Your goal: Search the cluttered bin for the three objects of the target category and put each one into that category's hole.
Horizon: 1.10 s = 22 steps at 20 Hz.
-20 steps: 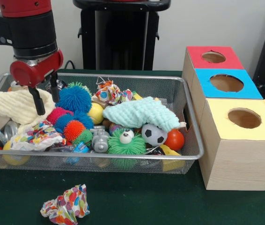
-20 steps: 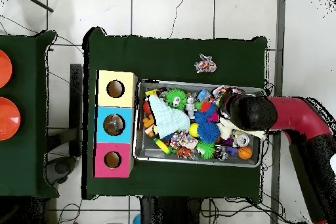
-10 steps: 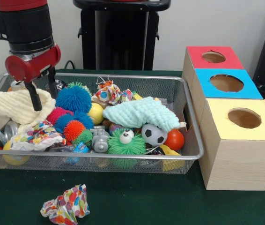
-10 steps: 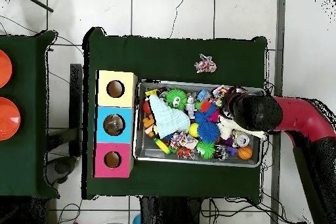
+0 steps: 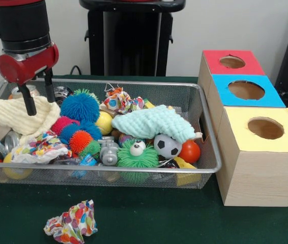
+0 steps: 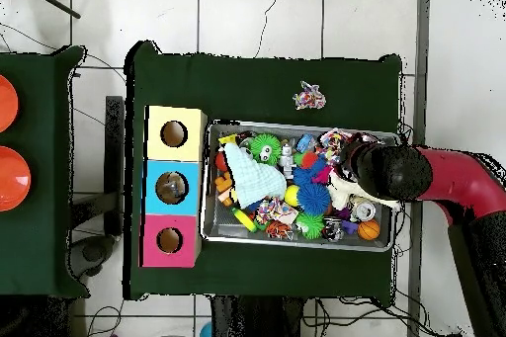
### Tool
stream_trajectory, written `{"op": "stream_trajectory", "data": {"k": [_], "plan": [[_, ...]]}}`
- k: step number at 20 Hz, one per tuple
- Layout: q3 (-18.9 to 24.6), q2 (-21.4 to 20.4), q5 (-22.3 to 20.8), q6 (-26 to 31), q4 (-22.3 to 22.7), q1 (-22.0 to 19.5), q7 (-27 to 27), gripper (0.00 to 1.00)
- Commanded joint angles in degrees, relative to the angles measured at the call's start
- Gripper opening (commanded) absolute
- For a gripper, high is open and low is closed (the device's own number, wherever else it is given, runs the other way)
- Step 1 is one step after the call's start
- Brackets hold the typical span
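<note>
Over the wire bin (image 5: 205, 127), at its end far from the three boxes, the gripper (image 5: 38, 96) hung empty, fingers spread, straddling nothing, just above the cream cloth (image 5: 14, 116). Nothing looked sorted yet: the yellow box (image 5: 258, 157), blue box (image 5: 246, 90) and red box (image 5: 230, 62) showed no contents I could make out. Target category unclear; spiky balls (image 5: 80, 107) and crumpled paper (image 5: 118, 100) lay inside the bin, another paper wad (image 5: 72, 222) on the table in front of it. Wrist vertical, arm upright.

The arm (image 5: 24, 30) is cut off by the top edge; the mint cloth (image 5: 151, 122) hides toys beneath.
</note>
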Motion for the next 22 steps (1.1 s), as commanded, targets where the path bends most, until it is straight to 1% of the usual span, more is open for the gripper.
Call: {"op": "stream_trajectory", "data": {"k": [1,3,4,7,15,19,22], "plan": [[-3.54,-0.18,-0.42,-1.92,-0.86,1.22,7.87,1.00],[-2.61,0.11,-2.14,-2.18,-1.16,1.31,4.08,1.00],[-2.51,0.02,-2.59,-2.45,-1.16,1.32,3.38,1.00],[-2.80,-0.06,-1.45,-1.75,-0.76,1.20,4.28,1.00],[-2.92,0.03,-1.34,-0.92,-0.47,1.51,3.68,1.00],[-3.80,0.94,-3.24,-0.74,-1.45,2.80,2.79,1.00],[-3.99,1.30,-3.55,-1.17,-1.47,2.95,2.52,1.00]]}}
